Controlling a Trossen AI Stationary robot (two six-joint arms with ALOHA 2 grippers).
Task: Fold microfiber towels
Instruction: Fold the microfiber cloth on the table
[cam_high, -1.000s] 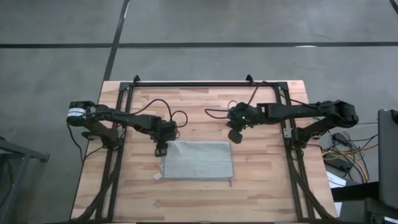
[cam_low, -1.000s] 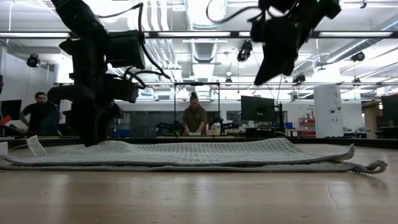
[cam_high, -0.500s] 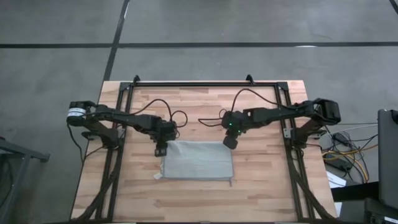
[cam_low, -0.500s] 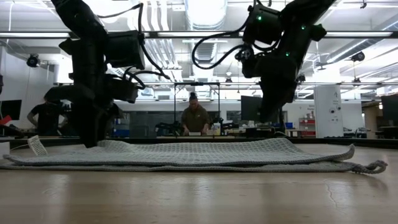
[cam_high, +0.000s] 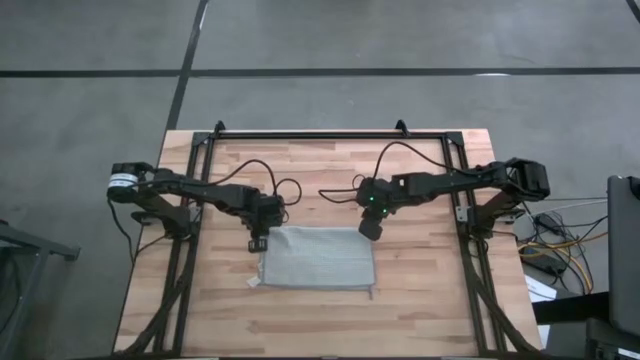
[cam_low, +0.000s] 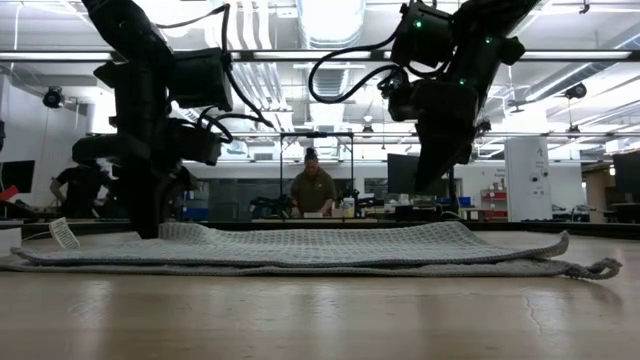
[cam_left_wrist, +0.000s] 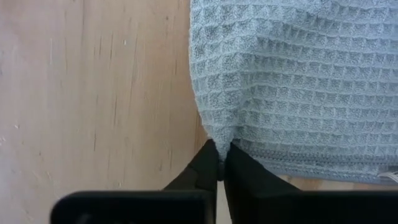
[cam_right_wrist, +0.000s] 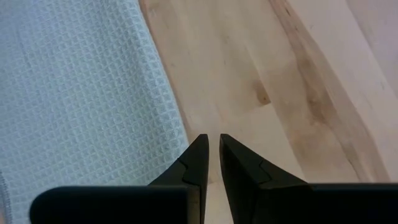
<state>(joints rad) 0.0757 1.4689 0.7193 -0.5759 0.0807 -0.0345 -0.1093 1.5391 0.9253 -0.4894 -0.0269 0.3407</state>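
Observation:
The grey-green microfiber towel (cam_high: 318, 258) lies flat on the wooden table as a folded rectangle, with a small white tag (cam_low: 64, 233) at its near left corner. My left gripper (cam_high: 259, 241) points down at the towel's far left corner and is shut on it. My right gripper (cam_high: 368, 229) hangs a little above the far right corner. In the right wrist view its fingers (cam_right_wrist: 212, 142) stand a narrow gap apart over bare wood, beside the towel's edge (cam_right_wrist: 163, 81), with nothing between them. My left gripper pinches the towel's far left corner (cam_left_wrist: 217, 138) between its two fingers, coming from above and pointing steeply down. The cloth puckers into a small peak at the fingertips. How many layers it holds I cannot tell. The rest of the towel lies flat on the table.
A black metal frame (cam_high: 330, 134) runs along the table's far edge and down both sides. Bare wood lies near of the towel (cam_high: 320, 320). Beyond the table, in the low view, a person (cam_low: 313, 190) sits at a desk and another (cam_low: 78, 185) stands at the left.
My right gripper has come down and toward the towel's far right corner, tipping more steeply, then stopped. My left gripper has stayed in place and shut on the towel's far left corner, which has drawn in slightly.

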